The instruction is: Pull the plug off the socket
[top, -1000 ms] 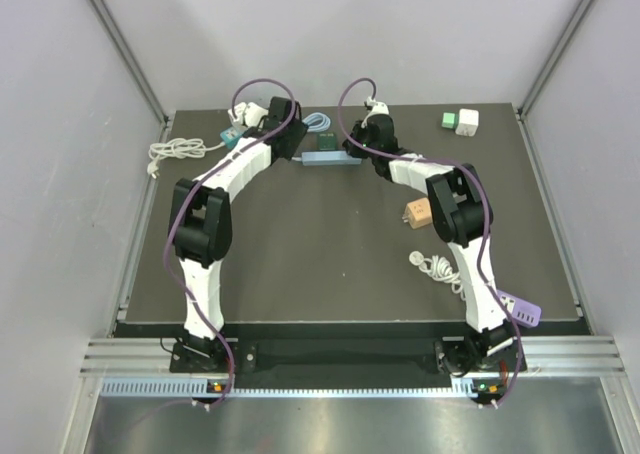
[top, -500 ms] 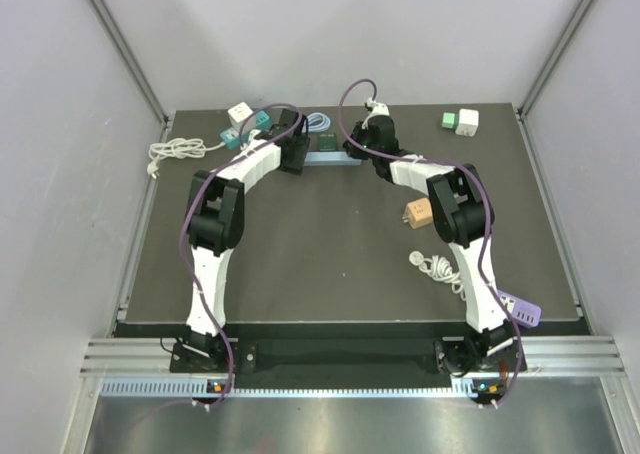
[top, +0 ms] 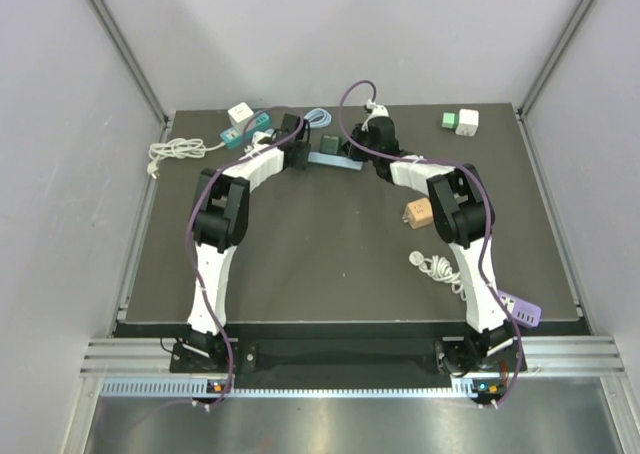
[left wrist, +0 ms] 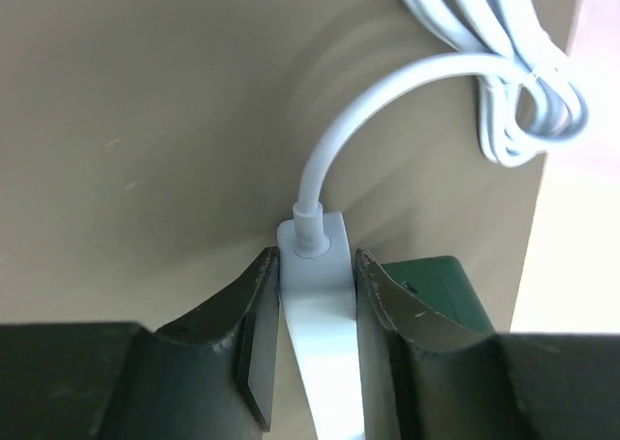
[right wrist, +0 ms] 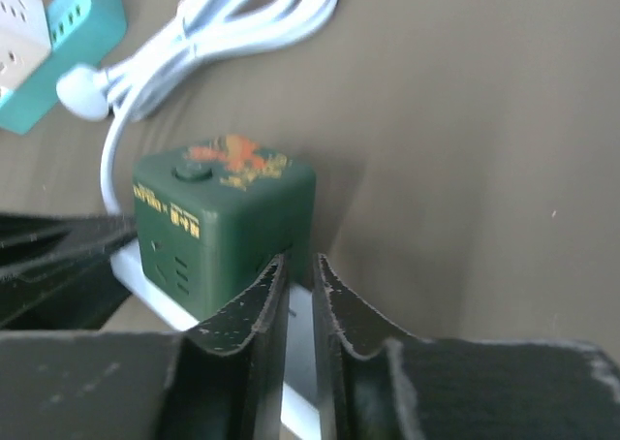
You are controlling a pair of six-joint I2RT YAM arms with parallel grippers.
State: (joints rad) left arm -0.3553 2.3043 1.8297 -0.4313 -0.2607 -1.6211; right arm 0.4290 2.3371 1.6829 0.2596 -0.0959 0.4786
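Plug (right wrist: 225,229), a dark green cube, sits seated on top of the pale power strip (left wrist: 320,316) at the far middle of the table (top: 300,264), so the two are not yet apart. The strip is light and would likely lift with the cube, which seems to be why one arm is given over to anchoring it.

That is the left gripper (left wrist: 313,275): its fingers are clamped on both long sides of the strip's end, right where the white cable (left wrist: 387,91) enters, with the green cube just beyond one finger. Gripping at that end leaves the cube free to be taken from the other side.

The right gripper (right wrist: 298,266) faces the cube from the opposite end, just beside it and low over the strip. Its fingers are drawn almost together, leaving only a thin slit, and they are not around the cube. Whether they nip the strip's edge, I cannot tell. To pull the plug it would, by my reading, need to spread and close on the cube's side walls.

The cable's slack lies bundled (left wrist: 513,91) near the far edge, clear of both grippers.
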